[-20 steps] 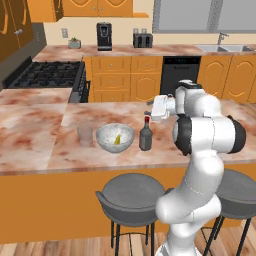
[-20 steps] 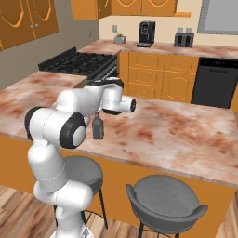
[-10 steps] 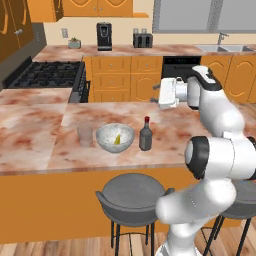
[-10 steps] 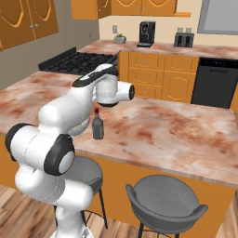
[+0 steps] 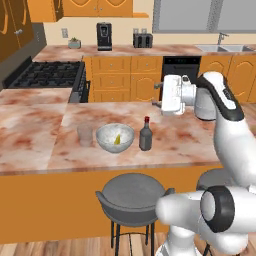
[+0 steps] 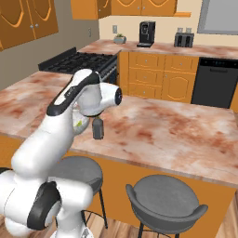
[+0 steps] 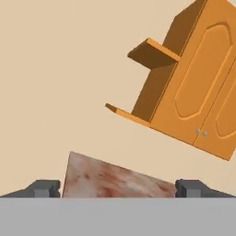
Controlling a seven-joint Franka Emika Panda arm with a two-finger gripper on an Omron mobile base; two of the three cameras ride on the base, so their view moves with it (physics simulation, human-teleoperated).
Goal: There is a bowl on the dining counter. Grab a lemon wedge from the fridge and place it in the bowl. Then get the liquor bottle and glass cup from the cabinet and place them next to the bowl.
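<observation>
Bottle: dark liquor bottle (image 5: 145, 136) with red cap, upright at centre of left base view, just right of bowl; in right base view partly hidden behind arm (image 6: 97, 128).
Bowl: white bowl (image 5: 115, 138), yellow lemon wedge (image 5: 117, 140) seen inside.
Cup: clear glass cup (image 5: 85, 135) upright, just left of bowl.
Surface: all three stand on marbled dining counter (image 5: 190, 142).
Gripper: gripper (image 7: 118, 188) raised above counter right of centre, jaws spread wide, nothing held; wall cabinet (image 7: 203, 87) seen upper right of hand view.
Nearby: grey stool (image 5: 131, 195) below counter edge.
</observation>
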